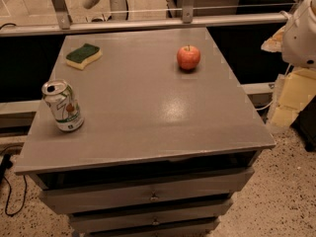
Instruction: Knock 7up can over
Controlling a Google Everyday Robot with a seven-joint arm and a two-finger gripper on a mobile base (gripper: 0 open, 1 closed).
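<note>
The 7up can point(63, 106) stands upright near the front left edge of the grey tabletop point(148, 112). It has a white and green label with a red dot and an opened silver top. A white rounded part of my arm point(301, 33) shows at the right edge of the view, beyond the table's right side and far from the can. My gripper itself is in view below it.
A red apple point(188, 57) sits at the back right of the tabletop. A green and yellow sponge point(84, 56) lies at the back left. Drawers point(153, 194) are below the top. A metal rail point(148, 22) runs behind the table.
</note>
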